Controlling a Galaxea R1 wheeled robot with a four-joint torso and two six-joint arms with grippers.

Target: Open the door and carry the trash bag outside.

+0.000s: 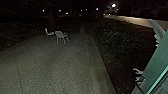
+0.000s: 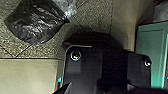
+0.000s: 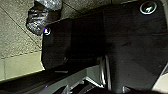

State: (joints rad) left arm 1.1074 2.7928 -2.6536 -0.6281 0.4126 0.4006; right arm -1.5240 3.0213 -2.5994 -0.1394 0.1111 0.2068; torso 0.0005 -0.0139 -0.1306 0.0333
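A black trash bag shows against paving near the robot's base, each pincer's opening and hold impossible to tell, and slow, smooth driving should keep it off the green panel at 4 o'clock.

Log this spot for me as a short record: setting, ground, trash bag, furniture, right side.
Setting: outdoors, dark, distant lights
Ground: paving with joint lines
Trash bag: black, paler plastic at one end, seen against the paving; held or set down, cannot tell
Furniture: two pale chairs, toward the paving's far end
Right side: green panel, near the robot
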